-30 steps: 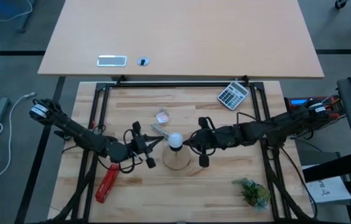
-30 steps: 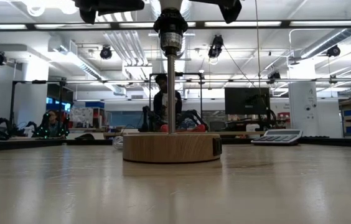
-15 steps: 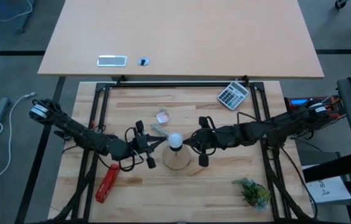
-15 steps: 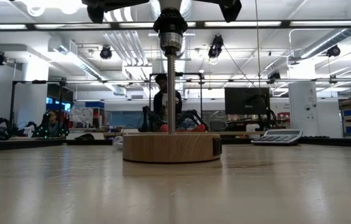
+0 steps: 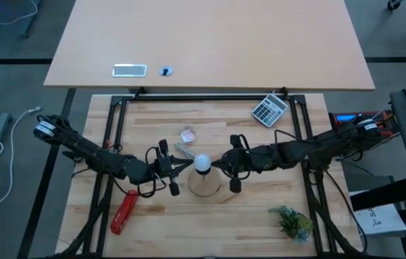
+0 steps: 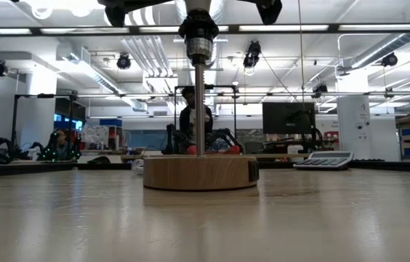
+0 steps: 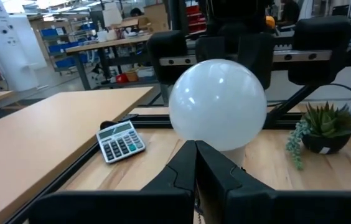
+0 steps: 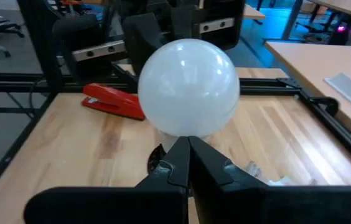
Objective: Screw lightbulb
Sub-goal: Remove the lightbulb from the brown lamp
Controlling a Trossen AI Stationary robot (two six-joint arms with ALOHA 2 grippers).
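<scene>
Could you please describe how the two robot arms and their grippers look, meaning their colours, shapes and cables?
Both arms are dark, slim and jointed, with black cables looping beside them. The left gripper and the right gripper each carry a short black crossbar and two dark, tapered fingers that narrow to thin tips. A pale ring marks the left arm's base end.

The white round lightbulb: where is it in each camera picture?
High view: white round lightbulb at centre, over the round wooden disc.
Low view: only its silvery neck, top centre.
Left wrist view: centre.
Right wrist view: centre.
Shared landmark: grey calculator.
</scene>
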